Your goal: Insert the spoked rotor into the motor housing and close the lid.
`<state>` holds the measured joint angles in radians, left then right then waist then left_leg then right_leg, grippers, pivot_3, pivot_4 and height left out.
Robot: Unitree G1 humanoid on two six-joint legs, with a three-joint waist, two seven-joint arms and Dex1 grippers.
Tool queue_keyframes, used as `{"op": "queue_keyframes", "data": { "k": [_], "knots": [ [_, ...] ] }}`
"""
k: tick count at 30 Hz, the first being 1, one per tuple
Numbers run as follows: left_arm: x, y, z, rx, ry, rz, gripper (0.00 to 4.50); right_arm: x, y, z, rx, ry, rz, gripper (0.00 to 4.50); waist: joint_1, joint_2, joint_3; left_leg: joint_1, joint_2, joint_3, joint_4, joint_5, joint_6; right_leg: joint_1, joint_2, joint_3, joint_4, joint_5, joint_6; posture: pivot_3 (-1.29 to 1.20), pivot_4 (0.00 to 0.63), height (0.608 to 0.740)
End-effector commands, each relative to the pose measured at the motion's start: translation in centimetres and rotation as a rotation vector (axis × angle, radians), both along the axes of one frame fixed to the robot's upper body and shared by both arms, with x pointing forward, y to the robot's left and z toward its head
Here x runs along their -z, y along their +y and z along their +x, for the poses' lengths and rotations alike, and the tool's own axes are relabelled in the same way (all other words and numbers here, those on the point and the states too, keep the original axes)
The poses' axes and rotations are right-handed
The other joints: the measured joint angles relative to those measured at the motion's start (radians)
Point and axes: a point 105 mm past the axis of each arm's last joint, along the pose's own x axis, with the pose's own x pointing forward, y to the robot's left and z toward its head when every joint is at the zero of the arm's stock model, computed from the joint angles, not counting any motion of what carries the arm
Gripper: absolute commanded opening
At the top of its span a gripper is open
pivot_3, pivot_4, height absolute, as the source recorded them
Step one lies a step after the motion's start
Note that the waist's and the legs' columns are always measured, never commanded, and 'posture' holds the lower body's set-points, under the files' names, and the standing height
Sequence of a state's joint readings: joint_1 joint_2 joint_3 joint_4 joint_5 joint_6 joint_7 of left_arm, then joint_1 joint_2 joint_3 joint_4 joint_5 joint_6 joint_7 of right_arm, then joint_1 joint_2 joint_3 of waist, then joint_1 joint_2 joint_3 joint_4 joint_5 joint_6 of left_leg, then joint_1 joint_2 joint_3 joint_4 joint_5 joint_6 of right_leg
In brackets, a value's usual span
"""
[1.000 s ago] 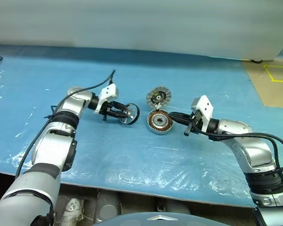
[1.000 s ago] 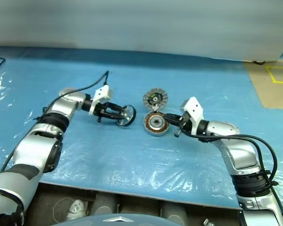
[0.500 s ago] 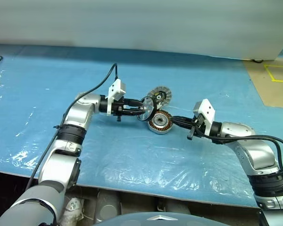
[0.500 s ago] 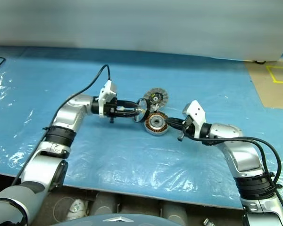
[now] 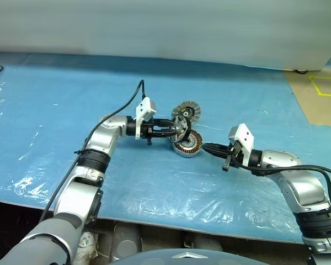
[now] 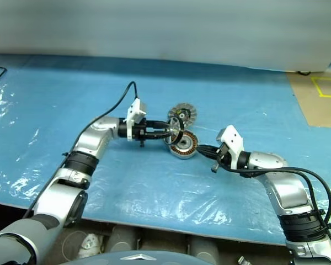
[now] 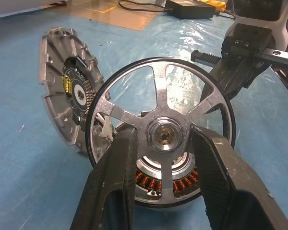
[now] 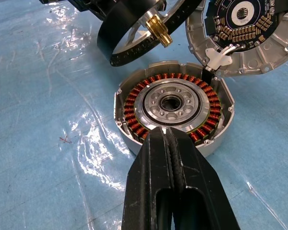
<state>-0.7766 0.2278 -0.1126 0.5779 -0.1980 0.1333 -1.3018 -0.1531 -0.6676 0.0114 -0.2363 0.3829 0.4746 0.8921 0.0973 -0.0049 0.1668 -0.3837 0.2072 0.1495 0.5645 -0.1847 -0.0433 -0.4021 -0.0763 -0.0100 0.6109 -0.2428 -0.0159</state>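
I've carried the spoked rotor (image 7: 161,143), pinched at its hub between my left gripper (image 5: 174,130)'s fingers, across until it hangs tilted just over the motor housing (image 8: 174,108), near my shut right gripper (image 8: 170,143), so seating comes next.

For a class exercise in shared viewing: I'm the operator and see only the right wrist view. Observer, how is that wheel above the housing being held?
Observer: The left gripper pinches the wheel at its hub, one finger on each side.
Operator: Is the lid lying flat?
Observer: No. The lid stands tilted up behind the housing.
Operator: Where does my own gripper come from?
Observer: The right gripper reaches in low from the housing's right side; whether it touches, I cannot tell.
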Motion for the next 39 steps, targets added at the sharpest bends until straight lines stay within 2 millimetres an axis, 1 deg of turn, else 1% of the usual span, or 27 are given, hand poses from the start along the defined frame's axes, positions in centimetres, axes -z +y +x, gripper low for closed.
{"op": "queue_keyframes", "data": {
  "k": [1,7,10,16,28,37,39],
  "knots": [
    [-1.0,-0.8,-0.3,0.027,-0.040,-0.037,1.78,-1.0,-0.3,0.1,0.004,-0.045,0.003,0.00,0.000,0.000,0.000,0.000,0.000,0.000,0.000,0.000,0.000,0.000,0.000,0.000,0.000,0.000,0.000,0.00,0.150,0.740],
    [-0.3,-1.4,-0.8,0.055,-0.025,-0.023,1.78,-0.8,-0.4,0.1,0.008,-0.040,0.000,0.00,0.000,0.000,0.000,0.000,0.000,0.000,0.001,0.000,0.000,0.000,0.000,0.000,0.001,0.000,0.000,0.00,0.150,0.740],
    [0.3,-1.3,-0.8,0.049,-0.025,0.009,1.78,-0.8,-0.5,0.0,0.011,-0.040,-0.003,0.00,0.000,0.000,0.000,0.000,0.000,0.000,0.001,0.000,0.000,0.000,0.000,0.000,0.002,-0.002,-0.003,0.00,0.150,0.740],
    [1.1,-1.3,-0.6,0.029,-0.038,0.039,1.78,-0.9,-0.5,0.1,0.015,-0.045,-0.004,0.00,0.000,0.000,0.000,0.001,0.000,0.000,0.003,0.000,0.000,0.000,0.000,0.000,0.004,-0.002,-0.003,0.00,0.150,0.740],
    [1.8,-1.9,-0.5,0.009,-0.058,0.050,1.78,-1.0,-0.3,0.1,0.018,-0.051,-0.004,0.00,0.001,0.000,0.000,0.001,0.000,0.000,0.007,0.000,0.000,0.000,0.000,0.002,0.009,-0.002,-0.004,0.00,0.150,0.740],
    [2.6,-1.8,-0.3,-0.008,-0.037,0.084,1.78,-1.0,-0.3,0.2,0.020,-0.054,-0.005,0.00,0.002,0.000,0.000,0.002,0.000,0.000,0.008,0.000,0.000,0.001,-0.001,0.002,0.009,-0.002,-0.004,0.00,0.150,0.740],
    [3.1,-1.7,-0.3,-0.009,-0.030,0.102,1.78,-1.0,-0.3,0.2,0.020,-0.054,-0.005,0.00,0.002,0.000,0.000,0.003,0.000,0.000,0.008,0.000,0.000,0.001,-0.001,0.002,0.009,-0.002,-0.004,0.00,0.150,0.740]
  ]
}}
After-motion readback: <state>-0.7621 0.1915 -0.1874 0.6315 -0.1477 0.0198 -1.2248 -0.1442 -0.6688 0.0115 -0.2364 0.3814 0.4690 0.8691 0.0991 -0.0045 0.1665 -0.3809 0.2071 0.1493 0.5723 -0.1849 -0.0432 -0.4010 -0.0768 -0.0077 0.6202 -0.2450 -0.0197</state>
